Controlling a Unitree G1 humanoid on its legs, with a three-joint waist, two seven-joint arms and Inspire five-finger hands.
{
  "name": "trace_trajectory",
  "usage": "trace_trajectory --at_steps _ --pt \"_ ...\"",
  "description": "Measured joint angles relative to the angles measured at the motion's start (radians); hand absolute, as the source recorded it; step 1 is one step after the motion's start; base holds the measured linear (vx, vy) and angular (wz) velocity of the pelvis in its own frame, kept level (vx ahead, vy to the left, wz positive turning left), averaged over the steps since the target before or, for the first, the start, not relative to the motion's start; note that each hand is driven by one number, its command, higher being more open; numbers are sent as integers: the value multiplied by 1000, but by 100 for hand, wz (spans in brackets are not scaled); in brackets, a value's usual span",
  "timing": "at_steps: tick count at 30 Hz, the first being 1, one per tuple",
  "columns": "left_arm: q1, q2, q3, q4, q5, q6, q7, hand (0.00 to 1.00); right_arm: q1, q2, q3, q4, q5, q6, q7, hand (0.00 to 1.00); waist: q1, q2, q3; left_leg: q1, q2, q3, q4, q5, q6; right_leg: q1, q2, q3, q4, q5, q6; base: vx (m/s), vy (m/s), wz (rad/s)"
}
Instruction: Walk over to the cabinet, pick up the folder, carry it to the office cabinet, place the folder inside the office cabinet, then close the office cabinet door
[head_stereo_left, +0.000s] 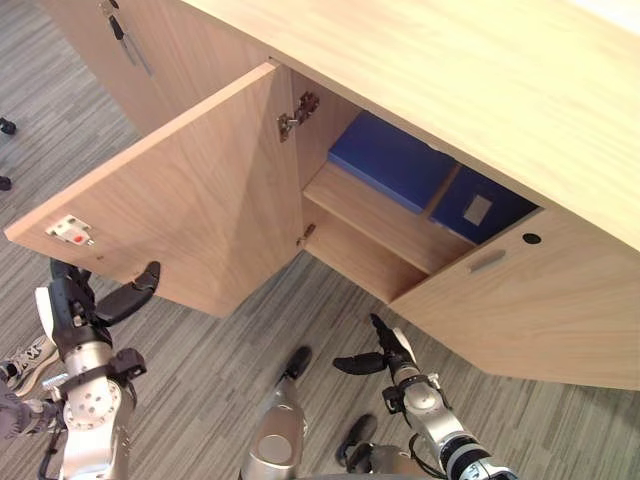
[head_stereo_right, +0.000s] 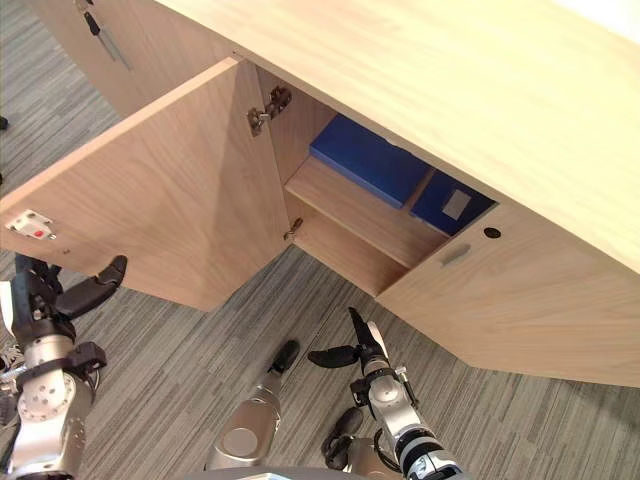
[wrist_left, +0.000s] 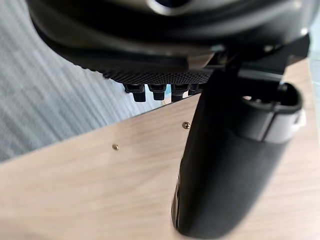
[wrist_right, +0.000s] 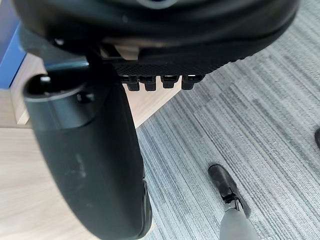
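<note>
My left hand (head_stereo_left: 75, 305) open and empty, right hand (head_stereo_left: 393, 353) same; stiff, light door (head_stereo_left: 190, 190) just past my left thumb, I'd push flat near its free edge

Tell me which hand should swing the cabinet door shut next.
Left. The open left hand sits close by the free edge of the open light wooden cabinet door, while the right hand hangs before the opening, off the door. The flat blue folder already lies inside.
</note>
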Motion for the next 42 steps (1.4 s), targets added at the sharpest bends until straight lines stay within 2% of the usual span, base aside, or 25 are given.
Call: trace_trajectory --at_steps 4,7,10,11,14,15,16,19,20,22,24,26,29,31,36,38,42 --pt "57 -79 -70 -23 22 -45 0 100 21 31 -29 1 -2 9 -1 100 -3 0 -17 0 7 5 4 33 12 2 0 -4 0 5 5 -66 6 5" --pt "106 -114 -101 -21 24 -50 0 100 23 56 -37 1 -3 9 -2 100 -5 1 -17 14 13 39 4 35 13 0 -1 26 0 16 10 -71 29 -27" --pt "146 -137 -133 19 31 -24 0 100 31 74 -39 -1 -5 9 -2 100 -27 3 -19 22 17 80 0 27 18 -13 -1 64 -2 16 16 -104 43 -30" --pt "148 -139 -181 80 31 9 -1 100 48 77 -52 -3 -6 10 -2 100 -36 4 -21 22 22 119 0 27 19 -20 -1 93 -1 18 20 -119 52 -18" --pt "159 -159 -259 157 32 57 -1 100 76 88 -78 -9 -5 13 -4 100 -62 3 -22 19 17 176 0 11 14 -39 -5 153 -2 22 27 -81 73 -21" --pt "161 -174 -305 202 34 83 -1 100 91 91 -84 -11 -5 14 -10 100 -87 -1 -22 5 6 233 22 7 25 -58 -25 181 -6 25 35 -21 249 -121" --pt "155 -137 -543 253 146 154 -67 100 116 98 -113 -12 -4 31 -28 100 -164 5 -25 32 -14 366 3 2 48 -103 -32 336 -19 46 47 -33 266 -139" --pt "59 -140 -642 246 198 153 -115 100 139 114 -114 -37 1 32 -38 100 -213 6 -29 52 -18 425 -2 -4 57 -105 -42 372 -38 56 29 -17 95 -91" --pt "0 -160 -670 244 200 152 -127 100 142 113 -114 -35 1 32 -38 100 -228 2 -31 52 -17 452 4 -15 57 -116 -37 398 -57 61 -3 -8 22 -58" --pt "-97 -211 -682 252 200 161 -114 100 141 108 -114 -39 4 22 -40 100 -254 2 -34 54 -12 518 4 -30 68 -137 -25 471 -82 70 -36 3 24 -108" --pt "-229 -228 -677 270 221 166 -69 100 143 101 -117 -39 24 25 -45 100 -298 5 -37 60 -1 583 -1 -31 70 -154 -22 511 -81 93 -40 -10 4 -104" --pt "-349 -223 -657 295 259 165 -52 100 166 88 -128 -36 32 35 -45 100 -327 4 -38 72 -7 606 -1 -32 71 -156 -27 531 -97 97 -35 0 19 -54" --pt "-489 -212 -555 312 282 164 -27 100 170 73 -147 -39 33 42 -40 100 -352 5 -39 98 8 654 -1 -35 74 -148 -16 548 -122 106 -42 29 -16 -61" --pt "-617 -179 -483 385 313 164 -14 100 172 67 -177 -42 34 41 -31 100 -372 6 -39 104 19 669 -1 -35 74 -138 -7 548 -152 127 -35 62 -39 -36" --pt "-702 -98 -428 467 353 165 -10 100 187 50 -240 -33 55 40 -1 100 -387 9 -37 112 34 673 -1 -34 69 -130 4 540 -170 185 -16 122 -64 -5" --pt "-702 -87 -428 475 357 161 -10 100 201 50 -278 -31 84 39 6 100 -383 14 -34 130 39 656 -1 -40 61 -109 6 519 -169 223 -3 135 -64 17" --pt "-655 -99 -428 439 360 144 -10 100 201 33 -280 -28 83 31 23 100 -372 42 -35 137 61 636 -1 -42 54 -87 23 492 -178 228 -2 114 -65 12"
